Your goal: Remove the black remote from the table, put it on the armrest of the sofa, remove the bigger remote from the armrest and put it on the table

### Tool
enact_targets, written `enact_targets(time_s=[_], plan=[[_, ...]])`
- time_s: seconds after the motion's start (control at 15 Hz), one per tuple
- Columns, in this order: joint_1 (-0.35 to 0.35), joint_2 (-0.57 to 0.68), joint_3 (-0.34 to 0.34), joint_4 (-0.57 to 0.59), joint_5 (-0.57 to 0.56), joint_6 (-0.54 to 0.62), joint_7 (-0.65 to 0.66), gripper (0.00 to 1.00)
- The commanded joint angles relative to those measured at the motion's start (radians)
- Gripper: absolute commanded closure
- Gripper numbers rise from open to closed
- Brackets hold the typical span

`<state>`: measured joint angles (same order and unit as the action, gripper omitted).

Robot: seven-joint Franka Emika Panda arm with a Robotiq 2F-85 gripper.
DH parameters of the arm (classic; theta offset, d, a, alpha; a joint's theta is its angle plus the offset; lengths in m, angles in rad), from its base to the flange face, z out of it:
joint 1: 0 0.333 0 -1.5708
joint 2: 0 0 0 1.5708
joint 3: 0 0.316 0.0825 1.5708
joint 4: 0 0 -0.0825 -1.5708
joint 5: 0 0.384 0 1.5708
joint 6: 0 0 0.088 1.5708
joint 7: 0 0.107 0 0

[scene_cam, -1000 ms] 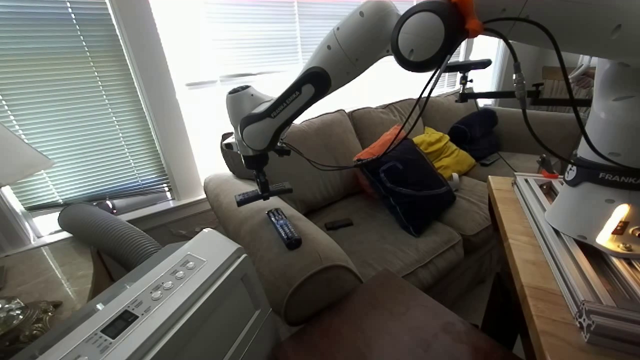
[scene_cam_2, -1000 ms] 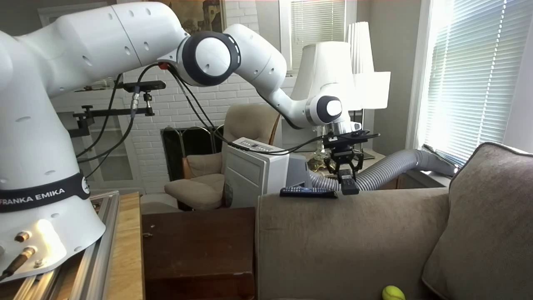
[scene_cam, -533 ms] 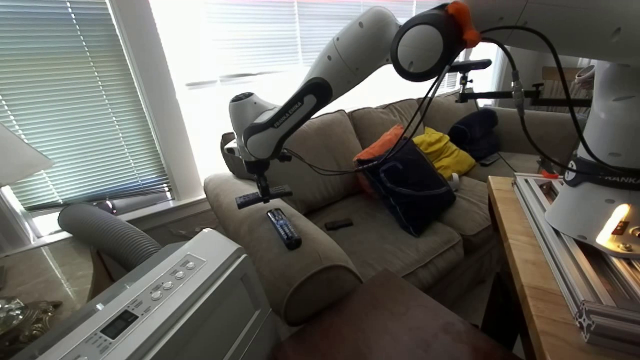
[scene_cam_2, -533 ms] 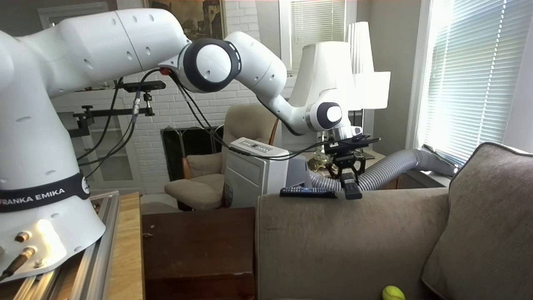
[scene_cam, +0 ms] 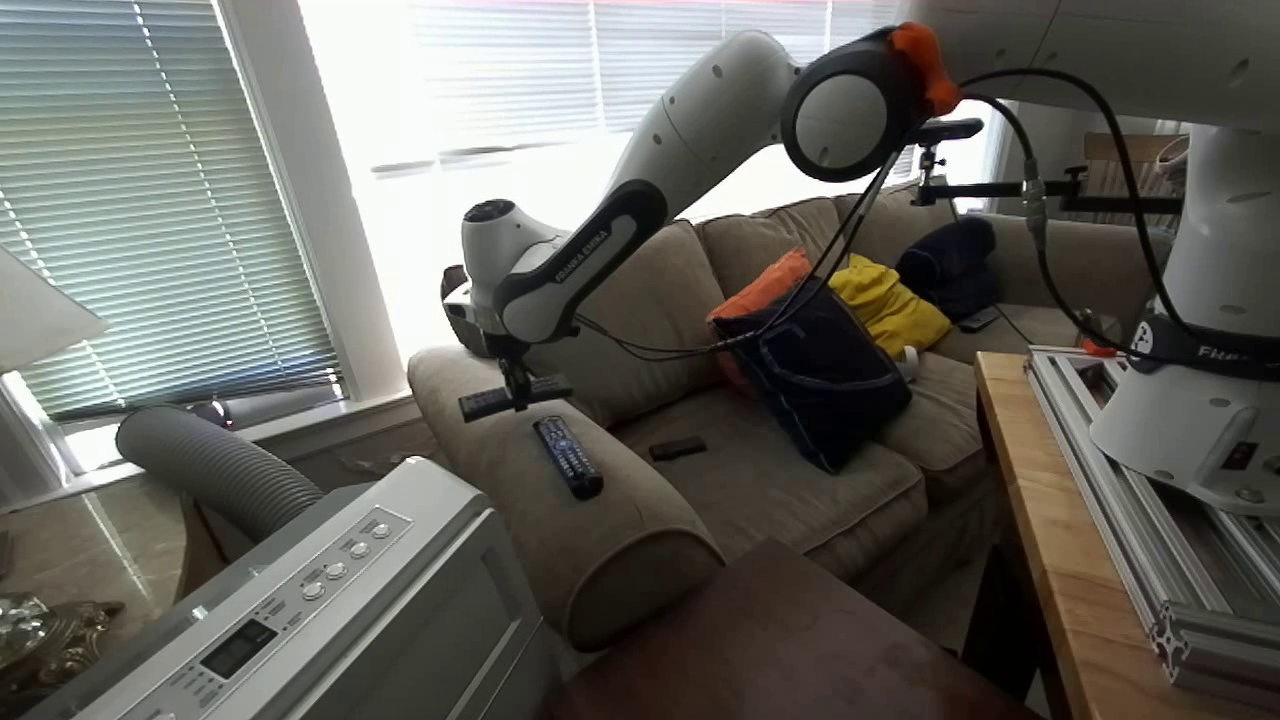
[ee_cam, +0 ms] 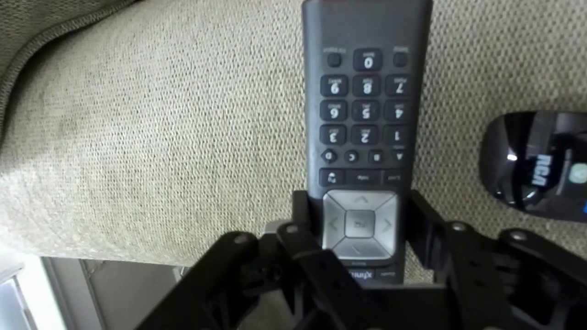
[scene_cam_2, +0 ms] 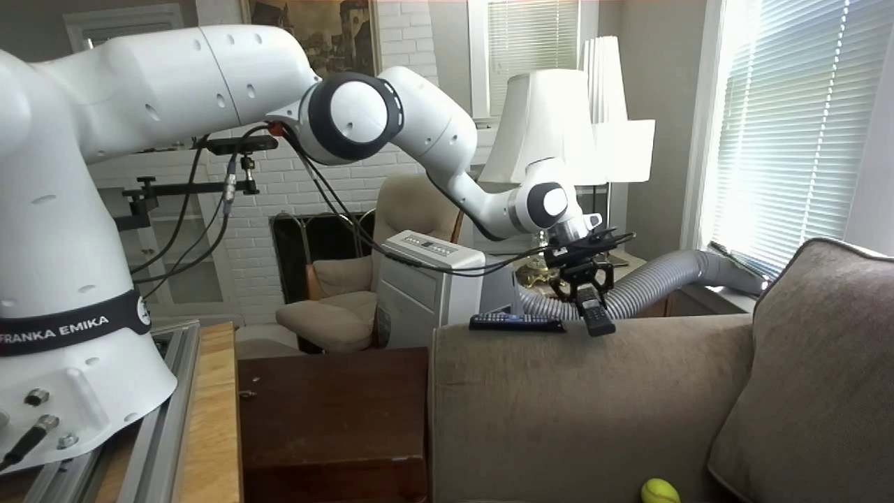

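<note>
Well, gripper (ee_cam: 357, 224): it was closed on the black remote (ee_cam: 364, 137), one finger against each long edge, level with the silver arrow pad.
Black remote: it was held over the armrest (scene_cam: 620, 520), set crosswise to it, its number keys upside down in the wrist view; whether it touched the cloth could not be told.
Bigger remote (scene_cam: 568, 458): it lay on top of the armrest with its buttons up, near the black remote but apart from it, and closer to the rounded front. Only one end showed in the wrist view, glossy and marked RCA.
Armrest: it was wide, padded and covered in tan-grey cloth.
Sofa (scene_cam: 660, 290): it stretched away beyond the armrest. On its seat lay a small dark object (scene_cam: 678, 448), too small to name.
Navy cushion (scene_cam: 815, 375): it leaned in front of an orange cushion (scene_cam: 765, 283), with a yellow cushion (scene_cam: 885, 305) just beside.
Desk (scene_cam: 790, 640): it was dark brown and smooth, and stood just beside the front of the armrest.
White machine (scene_cam: 400, 600): it stood at the outer side of the armrest, round buttons on top; a grey hose (scene_cam: 225, 470) ran from behind it toward the window (scene_cam: 170, 200).
Arm (scene_cam_2: 433, 126): it was bent, with the gripper low at its end.
Tennis ball (scene_cam_2: 659, 491): it showed low by the inner side of the armrest in an exterior view, cut off by the lower edge.
</note>
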<state>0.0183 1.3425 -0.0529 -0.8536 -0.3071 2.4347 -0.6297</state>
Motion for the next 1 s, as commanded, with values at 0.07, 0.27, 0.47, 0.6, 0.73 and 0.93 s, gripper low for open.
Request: enact_targets(time_s=[0.07,0.27,0.47,0.6,0.73,0.93], plan=[[0.028,0.013,-0.041,-0.006,-0.023,0.030,0.023,0.72],[0.042,0.012,-0.060,-0.018,-0.023,0.030,0.023,0.72],[0.049,0.017,-0.077,-0.015,-0.020,0.024,0.021,0.72],[0.050,0.018,-0.087,-0.020,-0.018,0.023,0.019,0.72],[0.048,0.020,-0.095,-0.021,-0.016,0.020,0.016,0.72],[0.046,0.028,-0.103,-0.016,-0.012,0.018,0.009,0.72]])
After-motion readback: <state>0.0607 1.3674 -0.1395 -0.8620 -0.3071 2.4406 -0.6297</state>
